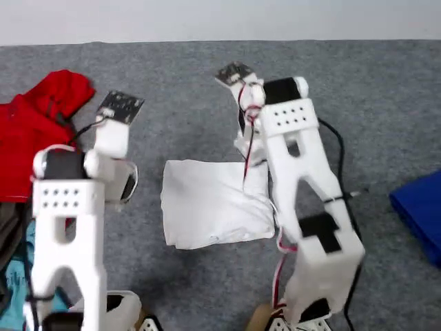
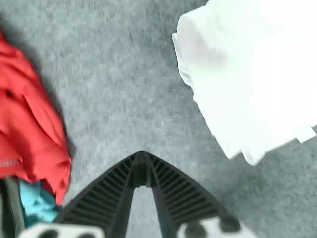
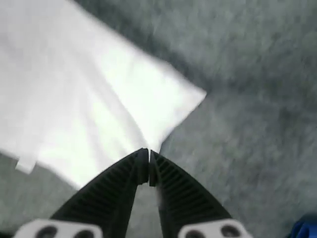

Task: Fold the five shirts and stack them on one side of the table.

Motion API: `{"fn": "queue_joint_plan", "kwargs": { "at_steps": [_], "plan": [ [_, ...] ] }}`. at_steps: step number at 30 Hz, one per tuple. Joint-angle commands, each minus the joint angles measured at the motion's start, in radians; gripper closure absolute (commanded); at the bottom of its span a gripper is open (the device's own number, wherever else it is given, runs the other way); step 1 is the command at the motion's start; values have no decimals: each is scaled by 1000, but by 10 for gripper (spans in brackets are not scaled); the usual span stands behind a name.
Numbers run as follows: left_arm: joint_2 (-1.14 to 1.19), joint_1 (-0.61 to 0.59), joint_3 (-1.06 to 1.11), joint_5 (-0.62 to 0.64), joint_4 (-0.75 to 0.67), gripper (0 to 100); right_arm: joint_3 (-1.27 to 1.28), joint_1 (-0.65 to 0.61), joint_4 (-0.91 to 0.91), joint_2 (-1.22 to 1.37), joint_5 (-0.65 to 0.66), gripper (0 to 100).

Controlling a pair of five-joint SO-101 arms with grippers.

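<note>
- The right gripper [image 3: 148, 154] has its jaws pressed together, tips above the far right corner of the white shirt [image 3: 74, 89]. I cannot tell whether any cloth is caught between them.
- The left gripper [image 2: 142, 161] is also closed and empty. It hangs above bare table [image 2: 114, 74] between the white shirt and the red shirt [image 2: 29, 124], apart from both.
- The white shirt lies mid-table as a flat, roughly square packet with layered edges, so it looks folded. In the high view the right arm stands over its far right corner.
- Handling, as I judge it: the cloth is light, soft and limp. It will sag and open if it is lifted by one layer or one corner.
- A better hold would be a pinch through all layers at a folded edge. With two pinches on one side, the arms could drag or lift it level.
- The grey felt-like table surface probably grips fabric, so sliding the packet may rumple its underside.
- The red shirt is bunched at the table's left side, with a teal garment [image 2: 37, 206] just beside it. It needs spreading before any fold.
- A blue shirt [image 1: 420, 207] rests at the right edge, well apart from the white one.
</note>
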Motion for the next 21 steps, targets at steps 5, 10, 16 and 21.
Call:
{"fn": "queue_joint_plan", "kwargs": {
  "at_steps": [5,10,16,21],
  "plan": [
    [273,54,-228,-6,-71,997,377,13,8,-364,2,990],
    [397,150,-302,-6,-68,997,628,13,-93,-479,-11,990],
    [482,166,-305,-8,-130,997,885,7,-219,-599,-64,990],
    [568,167,-306,-43,-157,997,973,13,-334,-633,-55,990]
  ]
}}
